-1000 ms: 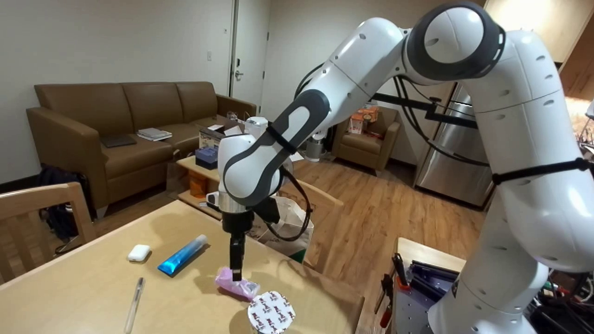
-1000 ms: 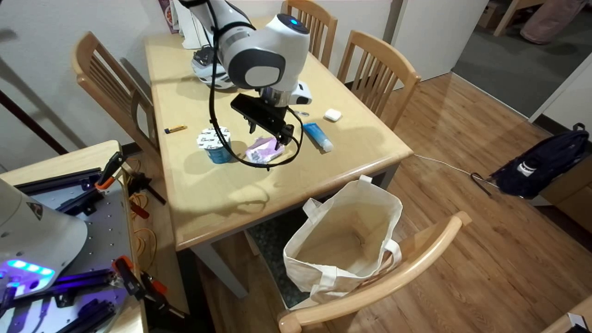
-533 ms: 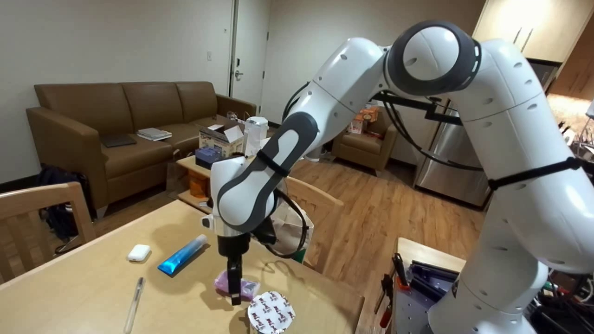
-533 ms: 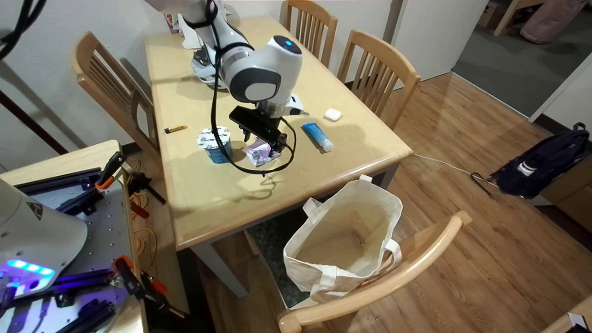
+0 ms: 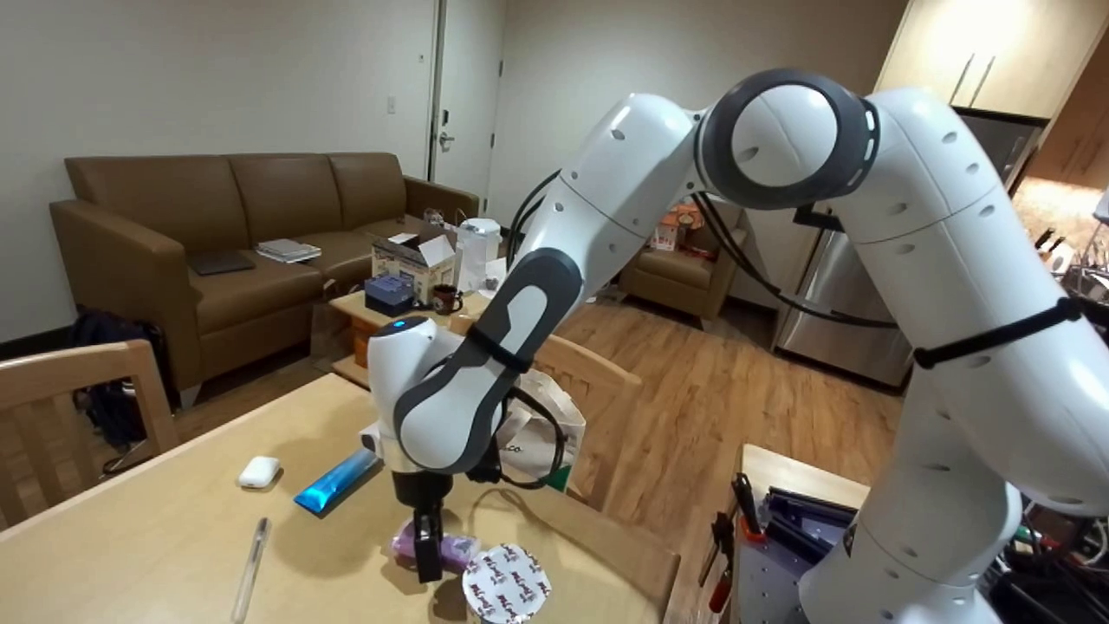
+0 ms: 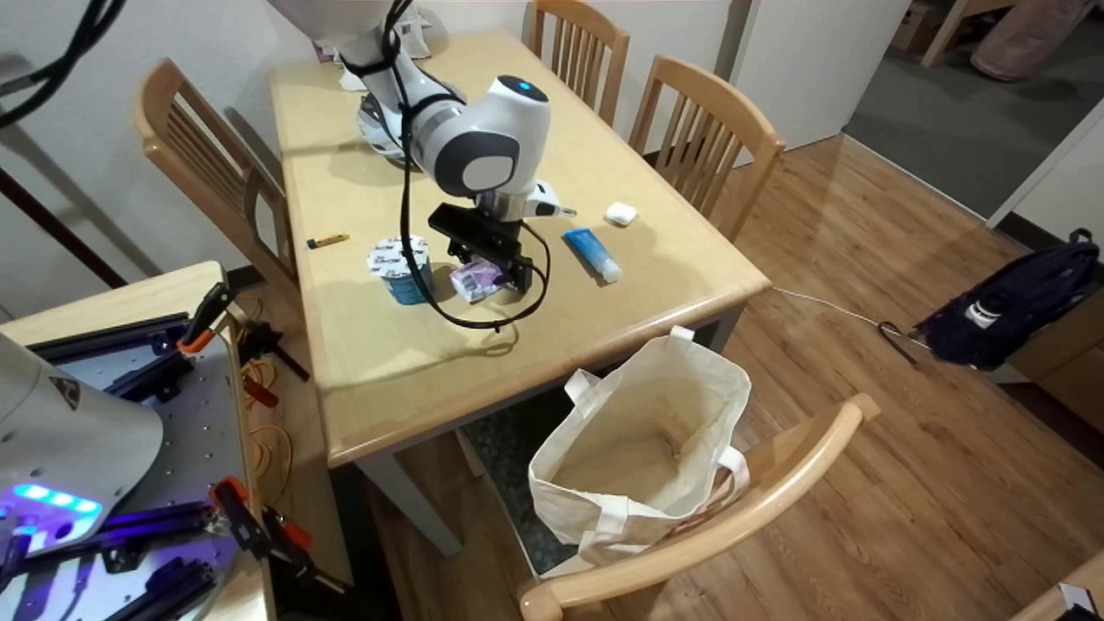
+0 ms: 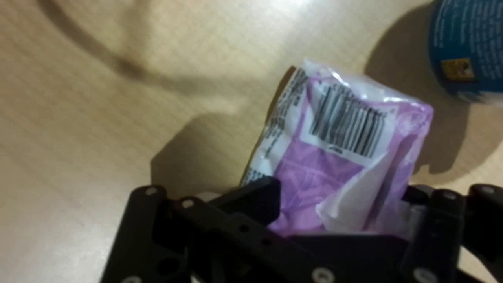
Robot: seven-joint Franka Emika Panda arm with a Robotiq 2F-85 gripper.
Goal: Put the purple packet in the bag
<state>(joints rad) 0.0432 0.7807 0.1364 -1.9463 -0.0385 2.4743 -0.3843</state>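
Note:
The purple packet (image 7: 326, 169) lies at or just above the table (image 6: 414, 354), its barcode end sticking out past the fingers in the wrist view. My gripper (image 7: 342, 196) has one finger on each side of it, and the wrapper is creased between them. The fingers are still about half open, closing around the packet. In both exterior views the gripper (image 5: 429, 555) (image 6: 492, 263) is low over the table, partly hiding the packet (image 5: 459, 552) (image 6: 476, 280). The cream cloth bag (image 6: 561, 509) stands open on a chair beside the table; it shows partly behind the arm in an exterior view (image 5: 528, 442).
A blue cup with a patterned lid (image 5: 507, 582) (image 6: 410, 289) stands close beside the packet. A blue tube (image 5: 329, 485) (image 6: 591, 253), a white case (image 5: 260, 472), a pen (image 5: 251, 568) and a helmet (image 6: 375, 129) are on the table. A chair back (image 6: 742, 543) stands behind the bag.
The gripper has come down onto the packet, and its fingers are now around it. The packet has shifted slightly with the gripper, away from the tabletop's middle toward the cup in an exterior view.

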